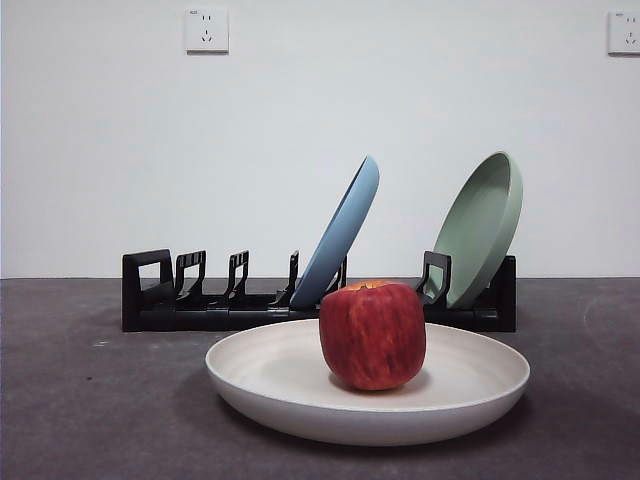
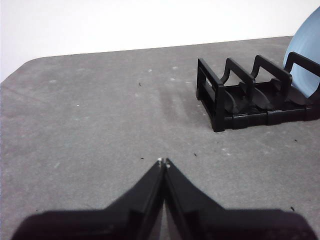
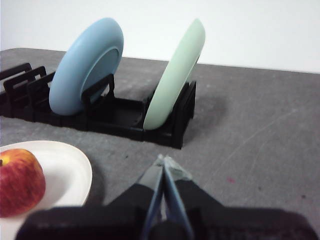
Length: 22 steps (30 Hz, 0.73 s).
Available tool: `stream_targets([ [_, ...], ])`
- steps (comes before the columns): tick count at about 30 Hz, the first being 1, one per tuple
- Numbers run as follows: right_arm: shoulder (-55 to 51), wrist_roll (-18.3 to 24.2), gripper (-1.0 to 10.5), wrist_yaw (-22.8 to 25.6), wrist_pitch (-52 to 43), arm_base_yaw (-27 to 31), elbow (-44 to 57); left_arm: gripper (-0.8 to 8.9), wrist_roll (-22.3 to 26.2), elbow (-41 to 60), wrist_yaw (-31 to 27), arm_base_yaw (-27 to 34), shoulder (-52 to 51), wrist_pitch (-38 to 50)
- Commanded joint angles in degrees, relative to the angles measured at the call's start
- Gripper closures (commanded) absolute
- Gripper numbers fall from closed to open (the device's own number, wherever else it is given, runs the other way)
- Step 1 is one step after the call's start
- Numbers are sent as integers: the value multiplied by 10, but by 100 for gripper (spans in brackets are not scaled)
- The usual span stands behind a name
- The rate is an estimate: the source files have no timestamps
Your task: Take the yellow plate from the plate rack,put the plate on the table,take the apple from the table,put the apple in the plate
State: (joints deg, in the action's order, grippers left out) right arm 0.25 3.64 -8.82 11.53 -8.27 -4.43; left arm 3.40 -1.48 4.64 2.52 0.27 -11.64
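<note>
On the yellow plate [image 1: 300, 375] sits the apple [image 1: 372, 335].

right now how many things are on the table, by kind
plates: 3 – yellow plate, light blue plate, sage green plate
apple: 1, in the yellow plate
plate rack: 1
total: 5

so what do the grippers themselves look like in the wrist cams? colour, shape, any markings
Both are matte black with two wedge-shaped jaws tapering to a point. The left gripper has tiny pale specks at its tips and no other markings. The right gripper shows pale, greyish translucent edging along the inner faces near its tips. No cables, labels or sleeves are visible in either wrist view.
</note>
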Motion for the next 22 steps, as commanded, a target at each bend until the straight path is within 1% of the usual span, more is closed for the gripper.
stream_targets([
  [1, -2, -12, 946, 2, -2, -1, 13, 816, -4, 8, -1, 1, -2, 1],
  [8, -2, -17, 946, 2, -3, -1, 36, 816, -4, 8, -1, 1, -2, 1],
  [22, -2, -18, 945, 2, -6, -1, 36, 816, -4, 8, -1, 1, -2, 1],
])
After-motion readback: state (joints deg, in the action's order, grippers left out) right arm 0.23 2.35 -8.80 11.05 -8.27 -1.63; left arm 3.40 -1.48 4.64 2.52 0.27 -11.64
